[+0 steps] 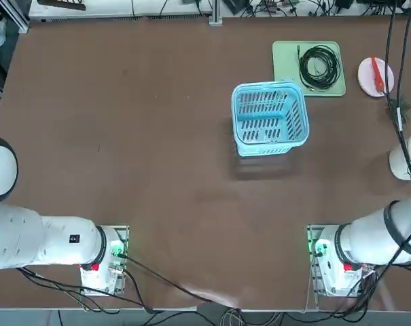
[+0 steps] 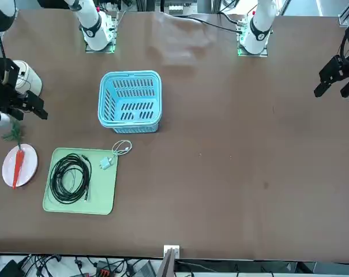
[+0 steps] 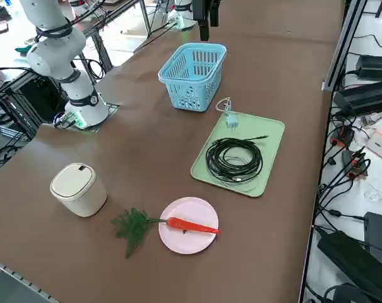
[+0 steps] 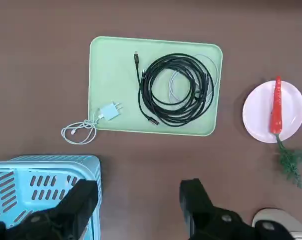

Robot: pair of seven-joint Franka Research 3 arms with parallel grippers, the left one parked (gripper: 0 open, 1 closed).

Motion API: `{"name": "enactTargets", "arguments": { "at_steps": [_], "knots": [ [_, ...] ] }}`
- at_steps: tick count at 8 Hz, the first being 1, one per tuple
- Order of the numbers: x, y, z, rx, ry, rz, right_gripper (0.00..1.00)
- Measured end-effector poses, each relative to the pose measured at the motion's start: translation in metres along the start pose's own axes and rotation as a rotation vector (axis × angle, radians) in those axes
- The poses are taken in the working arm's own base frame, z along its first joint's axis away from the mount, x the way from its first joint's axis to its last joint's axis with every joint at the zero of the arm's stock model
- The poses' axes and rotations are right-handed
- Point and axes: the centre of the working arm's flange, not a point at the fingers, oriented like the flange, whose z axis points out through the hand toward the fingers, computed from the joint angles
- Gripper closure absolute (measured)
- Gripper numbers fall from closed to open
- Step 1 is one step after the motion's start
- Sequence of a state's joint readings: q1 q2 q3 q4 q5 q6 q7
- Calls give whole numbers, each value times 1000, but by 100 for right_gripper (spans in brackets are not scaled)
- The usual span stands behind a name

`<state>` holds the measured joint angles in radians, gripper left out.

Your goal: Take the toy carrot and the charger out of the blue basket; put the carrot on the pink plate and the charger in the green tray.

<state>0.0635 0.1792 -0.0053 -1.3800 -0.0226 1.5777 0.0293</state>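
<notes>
The toy carrot [image 4: 276, 105] lies across the pink plate [image 4: 260, 117], its green tuft on the table beyond the rim. The charger [image 4: 110, 111], a small white plug, rests at a corner of the green tray [image 4: 116, 65]; its thin white cord loops off onto the table. A black coiled cable [image 4: 173, 90] fills the tray's middle. The blue basket [image 1: 270, 87] stands beside the tray with nothing showing inside it. My right gripper [image 4: 138, 200] hangs high over the table between basket and plate, open and holding nothing; the front view shows it [image 2: 33, 107] at the table's edge.
A white cylindrical bin [image 3: 78, 189] stands near the plate on my right side. Cables hang along the table's far-right edge [image 1: 395, 41]. Bare brown tabletop [image 1: 137, 136] stretches left of the basket.
</notes>
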Motion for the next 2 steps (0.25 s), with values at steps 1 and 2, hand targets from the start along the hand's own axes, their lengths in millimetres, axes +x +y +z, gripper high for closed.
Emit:
{"name": "enactTargets", "arguments": {
  "at_steps": [1, 2],
  "knots": [
    [0, 0, 0, 0, 0, 0, 0],
    [0, 0, 0, 0, 0, 0, 0]
  ]
}}
